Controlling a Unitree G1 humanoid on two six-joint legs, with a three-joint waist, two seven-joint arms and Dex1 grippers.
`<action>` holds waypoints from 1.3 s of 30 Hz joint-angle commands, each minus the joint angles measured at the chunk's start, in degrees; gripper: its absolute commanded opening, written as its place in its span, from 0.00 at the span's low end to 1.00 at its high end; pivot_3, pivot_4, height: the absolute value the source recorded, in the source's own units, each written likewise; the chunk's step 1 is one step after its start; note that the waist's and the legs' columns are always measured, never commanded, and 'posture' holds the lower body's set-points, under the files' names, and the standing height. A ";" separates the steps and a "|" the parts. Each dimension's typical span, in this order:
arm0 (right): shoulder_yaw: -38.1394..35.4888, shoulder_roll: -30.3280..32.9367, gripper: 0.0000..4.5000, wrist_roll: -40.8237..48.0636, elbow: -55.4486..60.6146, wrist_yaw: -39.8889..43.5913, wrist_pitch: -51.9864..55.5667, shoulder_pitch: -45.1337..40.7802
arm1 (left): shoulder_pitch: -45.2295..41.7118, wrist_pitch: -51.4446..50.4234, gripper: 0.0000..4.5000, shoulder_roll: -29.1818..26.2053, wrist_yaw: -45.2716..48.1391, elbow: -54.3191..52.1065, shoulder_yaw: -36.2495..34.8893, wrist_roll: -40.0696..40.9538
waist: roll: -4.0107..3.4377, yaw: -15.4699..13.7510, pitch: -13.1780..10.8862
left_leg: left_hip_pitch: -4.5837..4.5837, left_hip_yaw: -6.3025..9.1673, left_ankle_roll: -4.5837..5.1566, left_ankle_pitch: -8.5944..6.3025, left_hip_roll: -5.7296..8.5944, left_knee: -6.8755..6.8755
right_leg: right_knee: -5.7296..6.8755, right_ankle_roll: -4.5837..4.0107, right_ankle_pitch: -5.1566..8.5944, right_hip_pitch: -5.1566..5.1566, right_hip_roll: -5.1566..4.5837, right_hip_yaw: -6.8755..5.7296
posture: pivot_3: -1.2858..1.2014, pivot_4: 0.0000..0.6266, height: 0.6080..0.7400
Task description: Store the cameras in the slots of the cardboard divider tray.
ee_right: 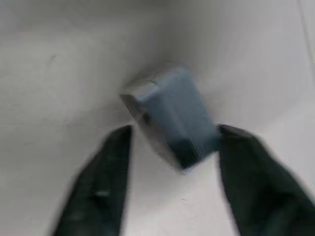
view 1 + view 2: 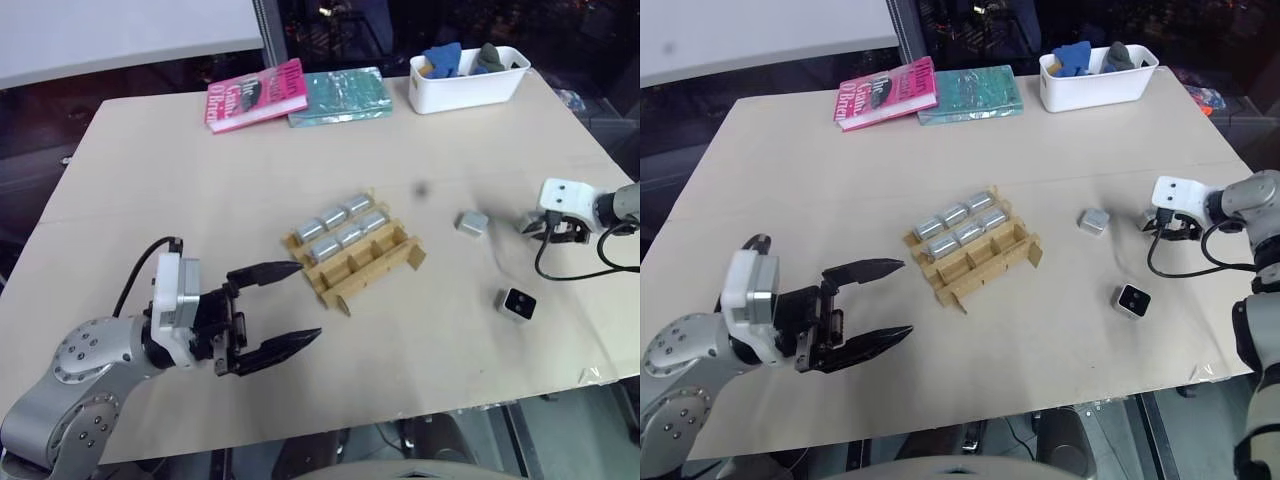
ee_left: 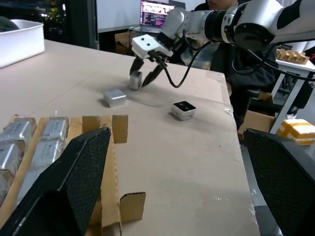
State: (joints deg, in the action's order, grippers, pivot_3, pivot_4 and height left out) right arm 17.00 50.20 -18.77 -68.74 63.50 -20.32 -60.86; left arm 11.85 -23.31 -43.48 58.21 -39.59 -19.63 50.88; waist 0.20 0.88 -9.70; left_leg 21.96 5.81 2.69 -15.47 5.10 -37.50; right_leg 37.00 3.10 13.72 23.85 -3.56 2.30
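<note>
Tan board covers the table (image 2: pixel 150 190), with dark surroundings beyond its edges. At the near left the left gripper (image 2: pixel 297 305) hangs just above the surface, its two black fingers spread wide and holding nothing; its tips point at the cardboard divider tray (image 2: pixel 355 262), which sits just past them toward the table's middle. Well beyond this gripper, at the far edge, a pink book (image 2: pixel 255 95) lies beside a teal book (image 2: pixel 342 95).

Six cameras (image 2: pixel 340 225) already lie in the tray's two farther rows, three to a row; the nearest row looks empty. Farther right, at the far edge, stands a white plastic bin (image 2: pixel 468 85) holding blue and grey cloth.

Three cameras are outside the tray. One (image 2: pixel 472 223) lies silver side up between the tray and the right gripper (image 3: pixel 144 78). Another (image 2: pixel 516 303) lies nearer the front edge, black face up, on the near side of that gripper. The third (image 1: pixel 170 115) sits between the right gripper's fingers, which stand on either side of it with small gaps visible in the right wrist view, so the grip does not look complete.

By my count the job is about two thirds done: three cameras to seat, likely in the front row.
</note>
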 commanded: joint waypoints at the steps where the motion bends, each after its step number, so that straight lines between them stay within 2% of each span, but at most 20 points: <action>1: -1.06 0.96 0.22 0.12 0.19 0.19 -1.33 -1.54 | 0.45 1.42 1.00 0.19 -0.08 -1.59 -0.96 -0.19 | 0.01 0.24 0.00 | -0.02 -0.01 0.00 0.00 -0.01 0.00 | 0.00 0.00 0.00 -0.01 0.01 0.00 | 0.52 0.24 1.00; 2: -1.18 1.14 0.14 0.23 0.30 0.50 -1.42 -1.50 | 0.49 1.56 1.00 0.24 -0.02 -1.46 -0.97 -0.32 | 0.01 0.28 0.00 | -0.03 -0.06 0.00 0.00 -0.01 0.00 | 0.01 0.00 0.00 -0.01 0.02 0.01 | 0.52 0.24 1.00; 3: -1.22 1.50 0.12 0.24 0.66 0.59 -2.13 -1.40 | 0.47 1.71 1.00 0.30 0.01 -1.24 -0.93 -0.51 | -0.01 0.28 0.00 | -0.06 -0.09 0.00 0.00 -0.01 0.00 | 0.04 0.00 0.00 -0.01 0.02 0.01 | 0.52 0.24 1.00; 7: -3.85 1.75 0.12 4.07 3.87 3.72 -3.06 -1.09 | 1.37 3.16 1.00 0.97 0.64 0.20 -0.87 -2.09 | -0.03 0.22 -0.02 | -0.05 -0.10 0.00 0.00 -0.02 0.01 | 0.06 0.00 0.00 0.01 0.02 0.01 | 0.52 0.24 1.00; 10: -7.20 0.78 0.12 9.73 10.37 8.27 -0.19 0.46 | 3.50 4.24 1.00 1.82 1.20 1.22 -1.06 -3.30 | -0.04 0.25 -0.02 | -0.05 -0.14 0.01 0.00 -0.02 0.03 | 0.05 0.00 0.00 0.02 0.02 0.02 | 0.52 0.24 1.00; 16: -9.19 1.92 0.12 12.36 20.38 9.88 7.07 4.93 | 3.30 4.41 1.00 2.50 -0.04 0.94 -0.56 -3.76 | -0.04 -0.45 -0.01 | -0.02 -0.03 0.01 -0.01 -0.04 0.02 | 0.04 0.00 0.00 -0.02 -0.01 0.01 | 0.52 0.24 1.00; 19: -9.23 3.06 0.32 13.45 23.85 11.81 10.92 7.72 | 2.69 4.20 1.00 2.35 -0.34 1.04 -0.43 -3.68 | -0.04 -0.50 -0.01 | -0.01 -0.04 0.01 -0.01 -0.02 0.02 | 0.04 0.00 0.00 -0.01 -0.03 0.01 | 0.52 0.24 1.00; 21: -9.23 3.44 0.53 13.98 25.71 11.78 13.28 9.97 | 2.35 4.06 1.00 2.39 -0.59 0.97 -0.21 -3.76 | -0.04 -0.48 -0.01 | 0.00 -0.01 0.01 -0.01 -0.03 0.02 | 0.03 0.00 0.00 0.00 -0.02 -0.02 | 0.52 0.24 1.00; 26: -10.44 3.03 0.53 14.53 29.66 7.67 25.75 13.53 | 2.26 3.87 1.00 2.47 -1.40 0.34 0.39 -4.08 | -0.06 -0.06 -0.01 | -0.01 -0.05 0.01 -0.01 -0.03 0.02 | 0.03 0.00 0.00 0.01 -0.01 0.04 | 0.52 0.24 1.00; 30: -17.36 0.76 0.53 18.70 38.61 -1.66 41.19 18.68 | 2.84 3.75 1.00 2.58 -2.54 -0.55 0.31 -4.15 | -0.08 -0.12 0.00 | -0.03 -0.06 0.01 -0.01 -0.05 0.03 | 0.07 -0.01 -0.01 0.02 0.01 0.08 | 0.52 0.24 1.00; 33: -23.73 0.01 0.85 23.34 52.51 -5.50 53.36 26.78 | 3.43 3.81 1.00 2.81 -3.22 -0.95 0.32 -4.20 | -0.07 -0.69 0.01 | 0.04 0.01 0.02 -0.01 -0.04 0.05 | 0.03 -0.01 0.00 0.03 -0.01 0.02 | 0.52 0.24 1.00; 35: -27.63 -1.83 1.00 25.55 61.06 -9.88 60.94 30.96 | 3.64 4.04 1.00 2.89 -3.22 -0.82 0.44 -4.37 | -0.08 -1.10 0.01 | 0.09 0.03 0.04 -0.03 -0.05 0.03 | -0.01 -0.01 0.00 0.04 -0.01 0.00 | 0.52 0.24 1.00; 39: -33.01 -7.09 1.00 29.69 73.75 -17.47 73.20 36.40 | 2.75 4.15 1.00 3.03 -3.30 -0.08 1.39 -4.69 | -0.10 -1.27 0.02 | 0.03 -0.02 0.05 -0.03 -0.04 0.02 | 0.02 0.01 -0.01 0.02 -0.01 0.05 | 0.52 0.24 1.00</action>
State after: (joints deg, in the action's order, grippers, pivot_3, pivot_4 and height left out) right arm -12.23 44.24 8.79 -1.60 49.99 47.85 -24.97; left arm 15.29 -19.97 -40.58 54.95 -38.80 -18.40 46.20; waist 0.10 -0.39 -9.68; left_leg 21.98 5.80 2.74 -15.50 5.07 -37.48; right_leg 37.05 3.11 13.71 23.86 -3.57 2.34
